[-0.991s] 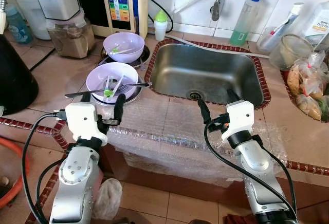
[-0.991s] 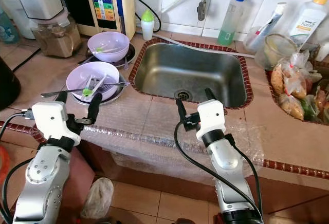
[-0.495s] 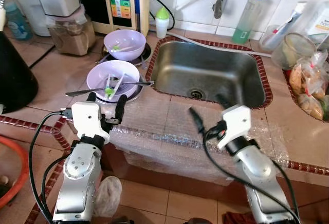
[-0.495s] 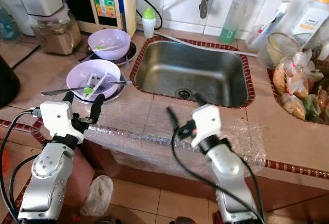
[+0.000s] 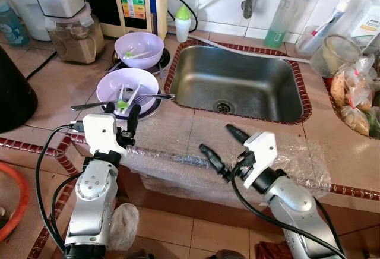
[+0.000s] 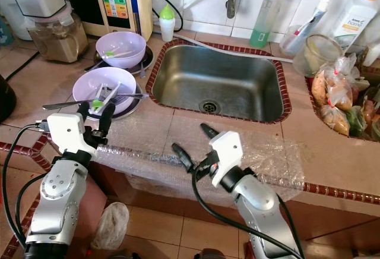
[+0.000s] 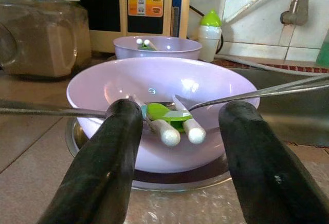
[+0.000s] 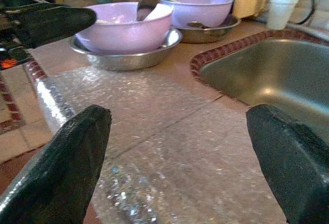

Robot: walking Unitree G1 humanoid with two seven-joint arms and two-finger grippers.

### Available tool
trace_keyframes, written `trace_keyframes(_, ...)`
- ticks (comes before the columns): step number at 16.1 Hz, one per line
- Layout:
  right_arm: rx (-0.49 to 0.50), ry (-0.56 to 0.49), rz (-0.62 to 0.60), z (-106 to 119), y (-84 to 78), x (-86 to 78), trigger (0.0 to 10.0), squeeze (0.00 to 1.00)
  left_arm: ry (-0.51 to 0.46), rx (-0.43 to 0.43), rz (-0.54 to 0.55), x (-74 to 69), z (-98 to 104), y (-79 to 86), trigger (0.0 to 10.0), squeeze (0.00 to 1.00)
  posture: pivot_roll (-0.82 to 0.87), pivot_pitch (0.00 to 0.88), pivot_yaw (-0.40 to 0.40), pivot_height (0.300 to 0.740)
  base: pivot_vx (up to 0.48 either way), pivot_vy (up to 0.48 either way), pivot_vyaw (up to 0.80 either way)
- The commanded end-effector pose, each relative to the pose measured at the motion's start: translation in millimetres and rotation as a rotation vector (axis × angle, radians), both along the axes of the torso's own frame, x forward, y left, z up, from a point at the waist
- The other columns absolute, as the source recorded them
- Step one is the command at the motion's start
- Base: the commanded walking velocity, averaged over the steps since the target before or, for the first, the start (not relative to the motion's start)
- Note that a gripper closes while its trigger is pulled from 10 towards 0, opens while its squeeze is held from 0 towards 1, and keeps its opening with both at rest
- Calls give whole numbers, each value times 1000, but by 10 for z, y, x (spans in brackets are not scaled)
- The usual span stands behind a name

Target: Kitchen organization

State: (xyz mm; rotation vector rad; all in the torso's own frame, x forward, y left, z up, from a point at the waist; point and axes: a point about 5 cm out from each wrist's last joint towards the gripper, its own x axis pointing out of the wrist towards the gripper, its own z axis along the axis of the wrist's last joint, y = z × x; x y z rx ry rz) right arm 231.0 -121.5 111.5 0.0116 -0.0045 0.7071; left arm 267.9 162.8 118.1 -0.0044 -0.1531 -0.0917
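Tiled kitchen counter (image 5: 53,92) with steel sink (image 5: 237,87): lilac bowl (image 5: 126,87) holding cutlery at ten o'clock of the sink, left gripper (image 5: 120,115) spread apart just before it, right gripper (image 5: 222,143) spread wide over bubble wrap (image 5: 178,146).

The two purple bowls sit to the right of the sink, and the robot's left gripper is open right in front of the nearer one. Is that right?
Not quite. The two purple bowls sit to the left of the sink, not the right, as the left eye view shows. The rest holds: the left gripper is open right in front of the nearer bowl.
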Motion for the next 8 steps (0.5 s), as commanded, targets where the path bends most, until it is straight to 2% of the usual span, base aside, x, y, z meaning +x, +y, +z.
trace_keyframes(1,19,-7,36,70,28,-22,10000,0,-6,16,9,30,0,17,3765,0,-86,51,-33,740,0,0,0)
trace_keyframes(4,48,29,74,72,48,-52,10000,0,-11,17,7,41,-2,2,3216,0,-83,51,-29,740,0,0,0)
trace_keyframes(6,53,52,103,63,40,-69,10000,0,-17,20,4,41,-2,0,2314,0,-82,49,-25,740,0,0,0)
trace_keyframes(8,74,61,110,81,41,-61,10000,0,-17,23,4,36,-8,5,2235,0,-82,48,-23,740,0,0,0)
